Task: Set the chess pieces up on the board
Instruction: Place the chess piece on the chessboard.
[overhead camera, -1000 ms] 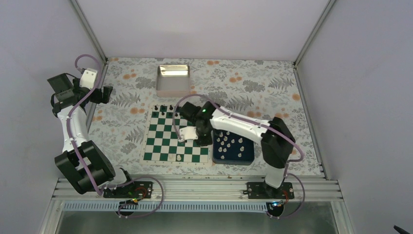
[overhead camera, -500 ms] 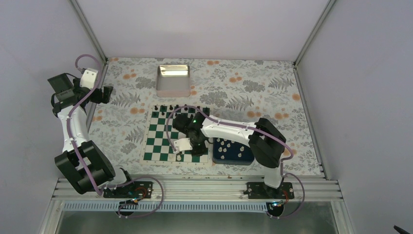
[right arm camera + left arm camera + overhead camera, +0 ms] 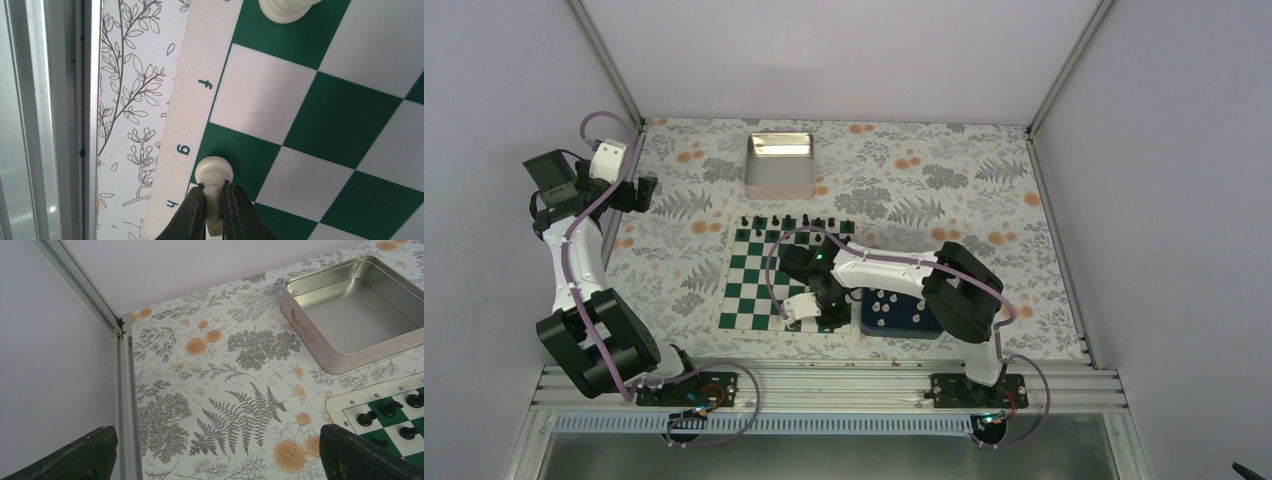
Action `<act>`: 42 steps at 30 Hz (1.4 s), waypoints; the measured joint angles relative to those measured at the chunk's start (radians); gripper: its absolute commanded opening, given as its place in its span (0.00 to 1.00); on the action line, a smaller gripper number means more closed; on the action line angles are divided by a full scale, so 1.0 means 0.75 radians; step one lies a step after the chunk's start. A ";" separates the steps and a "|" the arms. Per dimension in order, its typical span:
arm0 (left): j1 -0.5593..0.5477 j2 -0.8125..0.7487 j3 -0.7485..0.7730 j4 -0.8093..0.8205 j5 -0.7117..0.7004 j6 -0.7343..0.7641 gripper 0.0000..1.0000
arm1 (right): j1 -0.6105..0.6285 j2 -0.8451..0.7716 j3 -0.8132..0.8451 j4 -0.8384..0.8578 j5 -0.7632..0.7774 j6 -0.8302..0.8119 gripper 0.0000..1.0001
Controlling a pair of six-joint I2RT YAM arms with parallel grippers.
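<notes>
So, counting: one board point(image 3: 764, 275), one tin point(image 3: 780, 165) off its 12 o'clock side, and one blue tray point(image 3: 934, 325) just beside its 3 o'clock side. The tray has a scatter of white pieces in it. The left wrist view catches five black pieces point(image 3: 390, 408) at the board's far corner.

The right wrist view has two white pieces point(image 3: 214, 171). One is pinched at the stem by the right claw point(image 3: 214, 192), which is closed nearly all the way. It's over the green g square, right against the lettered border at the board's 6 o'clock edge, though I can't tell if it's touching down. The other one stands two files over.

The left claw point(image 3: 640, 190) is spread wide and holds nothing, out around 10 o'clock over the table point(image 3: 684, 250). Only a thin strip of table separates the border from the metal rail point(image 3: 55, 120). The squares next to the held piece are open.
</notes>
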 measured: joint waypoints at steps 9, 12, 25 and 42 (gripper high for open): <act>0.000 0.000 0.000 0.000 0.000 0.000 1.00 | 0.000 0.006 -0.010 0.003 0.003 0.000 0.07; 0.000 0.000 -0.001 0.000 -0.001 0.001 1.00 | 0.000 0.021 -0.010 0.011 0.004 0.000 0.07; 0.000 0.000 -0.010 0.002 -0.001 0.004 1.00 | -0.003 0.025 -0.010 0.025 0.006 -0.001 0.11; 0.000 0.000 -0.010 0.001 -0.002 0.005 1.00 | -0.098 -0.215 -0.013 -0.022 0.055 0.031 0.47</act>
